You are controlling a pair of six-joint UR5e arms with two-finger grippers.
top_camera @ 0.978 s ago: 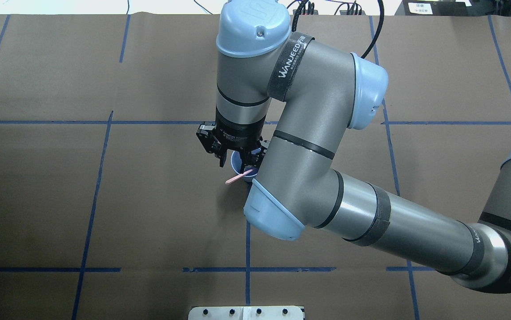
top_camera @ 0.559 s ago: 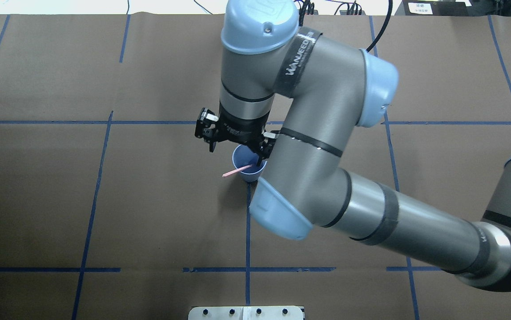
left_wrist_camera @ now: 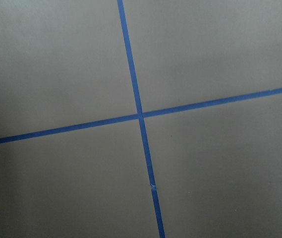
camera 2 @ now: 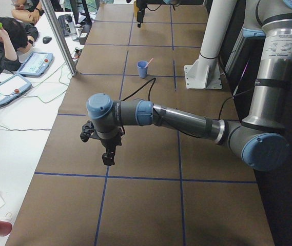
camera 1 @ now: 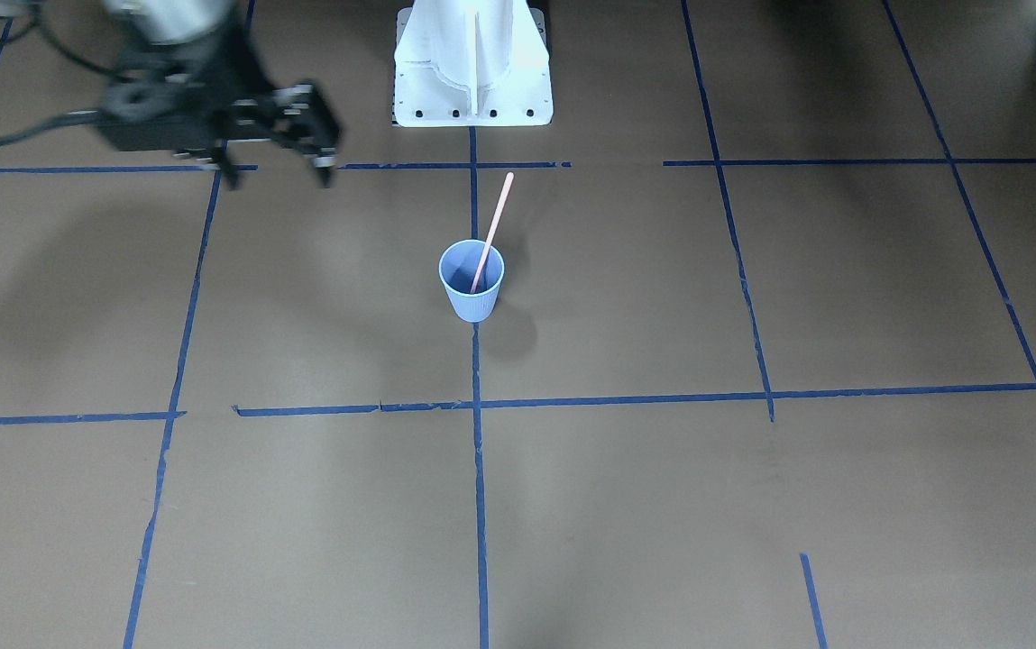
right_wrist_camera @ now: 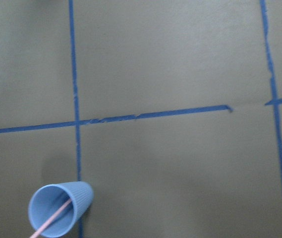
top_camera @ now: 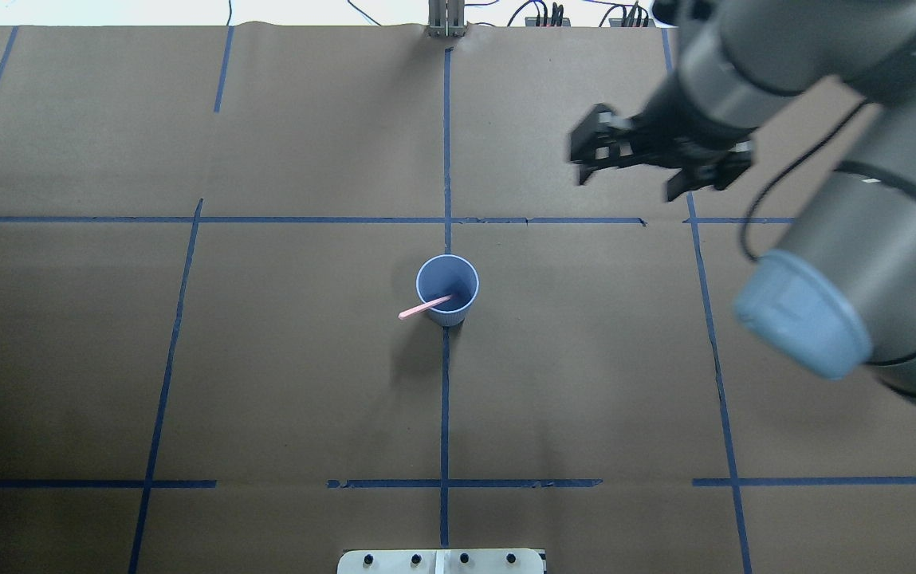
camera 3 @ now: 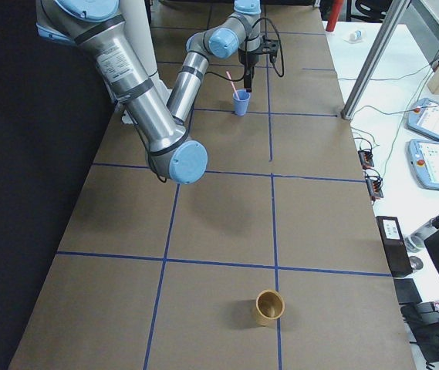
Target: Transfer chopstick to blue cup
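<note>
Looks finished, with chopstick (top_camera: 426, 306) leaning in blue cup (top_camera: 451, 318) at frame centre and right claw (top_camera: 627, 185) released, empty, upper right; left claw (camera 2: 104, 154) empty too, but cannot tell if it is open

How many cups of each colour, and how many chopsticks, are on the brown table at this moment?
blue cup: 1
brown cup: 1
chopstick: 1 (it leans inside the blue cup)
Total: 3
</note>
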